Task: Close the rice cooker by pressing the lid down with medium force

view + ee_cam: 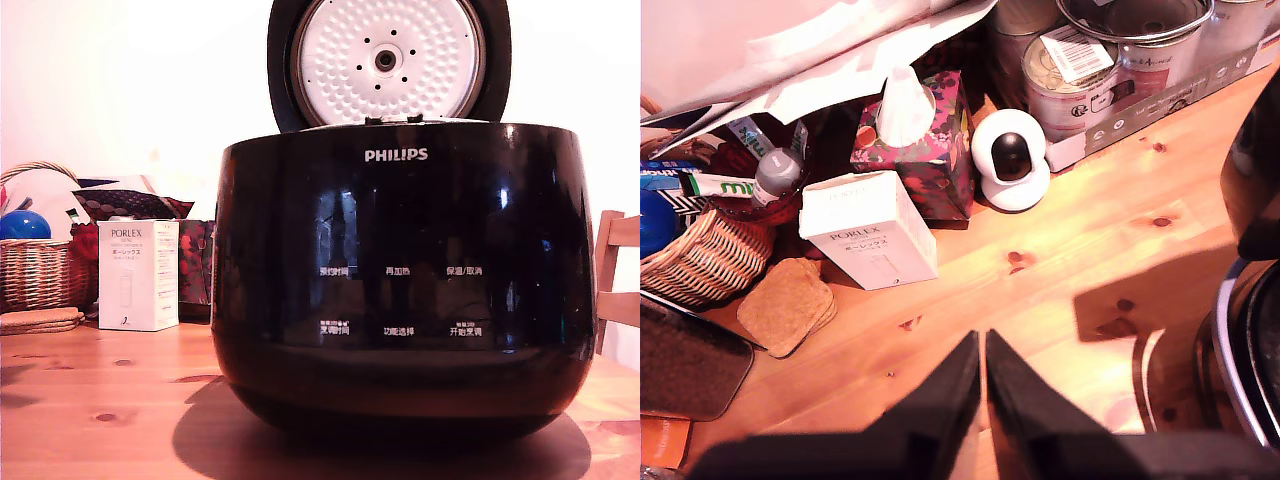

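Wooden tabletop [110,390] carries the whole scene, with clutter along its far edge. Taken from the exterior view's left: a wicker basket [40,272], a white PORLEX box [138,275], then the rice cooker [405,280], which fills the centre and right of that view. Its lid [388,62] stands fully raised, dimpled white inner face toward the camera.

In the wrist view the gripper [983,345] hangs above bare wood, its fingers [950,385] drawn together with only a thin seam between them, holding nothing. The PORLEX box [868,228] and a small white camera [1009,160] lie beyond the fingertips; the cooker's rim [1245,360] sits off to one side of the fingers, well apart from them.

Step in hand, by judgement: approach, with no contact yet. The next move calls for carrying the closed fingers up and behind the raised lid, then pressing its outer dome forward and down, with moderate force, until it latches.
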